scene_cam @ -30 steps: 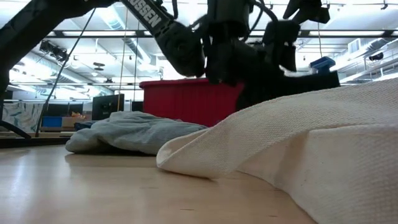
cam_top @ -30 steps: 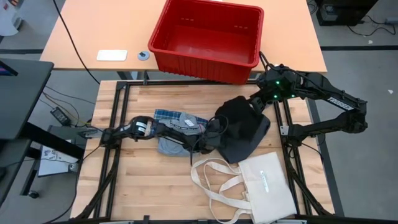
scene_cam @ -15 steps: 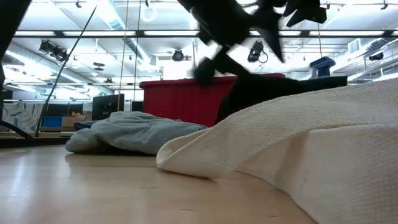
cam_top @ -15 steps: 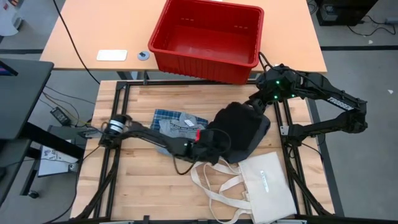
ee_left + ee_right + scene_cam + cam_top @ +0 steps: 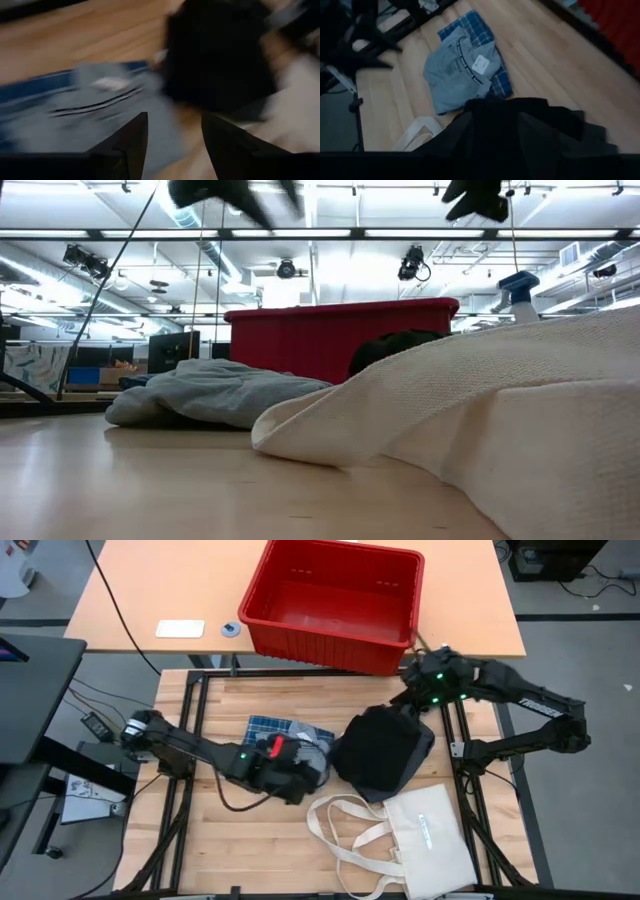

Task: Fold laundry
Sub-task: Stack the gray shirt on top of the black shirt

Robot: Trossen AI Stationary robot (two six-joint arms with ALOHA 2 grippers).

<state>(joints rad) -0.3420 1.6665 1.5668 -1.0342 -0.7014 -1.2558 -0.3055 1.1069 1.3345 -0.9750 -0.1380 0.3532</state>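
Note:
The black piece (image 5: 380, 750) lies bunched on the table right of the middle; it also shows in the low view (image 5: 400, 345) and the right wrist view (image 5: 530, 117). The light blue-grey piece (image 5: 455, 75) lies on the blue-white plaid piece (image 5: 262, 726) left of it. My left gripper (image 5: 312, 765) is open and empty over the blue-grey piece's right edge (image 5: 90, 130). My right gripper (image 5: 408, 700) is open and empty above the black piece's far right corner. A dark grey piece shows under the black one.
The cream tote bag (image 5: 425, 830) lies at the near right, its long handles (image 5: 345, 830) spread toward the middle; it fills the low view's right (image 5: 480, 420). A red bin (image 5: 335, 600) stands on the far table. Bare wood lies at the near left.
My left gripper has gone from the black piece toward the table's left and now stands over the blue-grey piece. The black piece, which hung lifted between the arms, has sunk onto the table in a heap.

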